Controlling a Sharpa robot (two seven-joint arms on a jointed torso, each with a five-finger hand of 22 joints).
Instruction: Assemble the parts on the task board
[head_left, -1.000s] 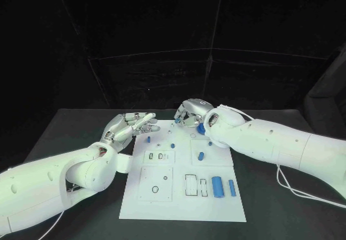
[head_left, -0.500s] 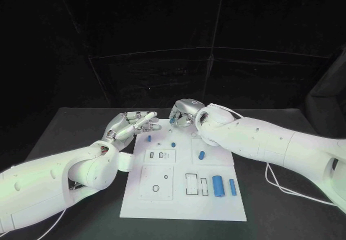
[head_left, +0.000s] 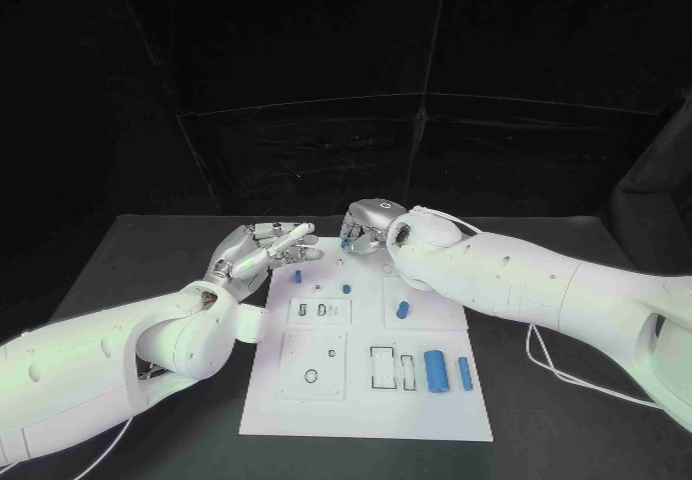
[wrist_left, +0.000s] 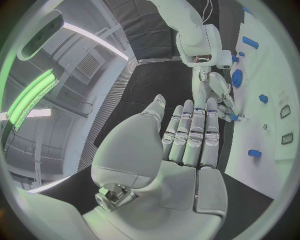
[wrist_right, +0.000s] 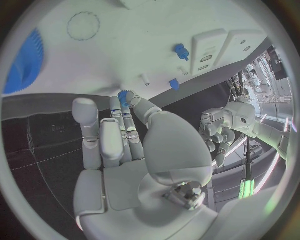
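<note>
In the head view, the white task board (head_left: 368, 350) lies in the middle of the black tabletop (head_left: 130, 260). The left robot hand (head_left: 263, 250) hovers at the board's far left corner, fingers stretched out and apart, grasping nothing. The right robot hand (head_left: 364, 230) sits at the board's far edge, turned downward with its fingers curled toward the board; from here I cannot tell what they hold. On the board, a large blue cylinder (head_left: 434, 372) and a slimmer blue pin (head_left: 464, 374) lie side by side at the near right, just right of a rectangular slot (head_left: 382, 368). A small blue part (head_left: 402, 310) lies right of centre, with further small blue parts (head_left: 297, 275) at the far left, near the left robot hand.

In the left wrist view, the left robot hand (wrist_left: 187, 145) shows its fingers straight and side by side, thumb apart, released. Past its fingertips the right robot hand (wrist_left: 215, 90) reaches onto the board (wrist_left: 275, 100), a blue gear (wrist_left: 237, 78) close beside it.

In the right wrist view, the right robot hand (wrist_right: 125, 135) pinches a small blue piece (wrist_right: 123, 97) between thumb and fingertips, just over the board's (wrist_right: 156, 45) edge. A blue gear (wrist_right: 25, 62) lies on the board to one side, and two small blue parts (wrist_right: 181, 51) stand near two slots. The left robot hand (wrist_right: 215, 127) shows beyond.
</note>
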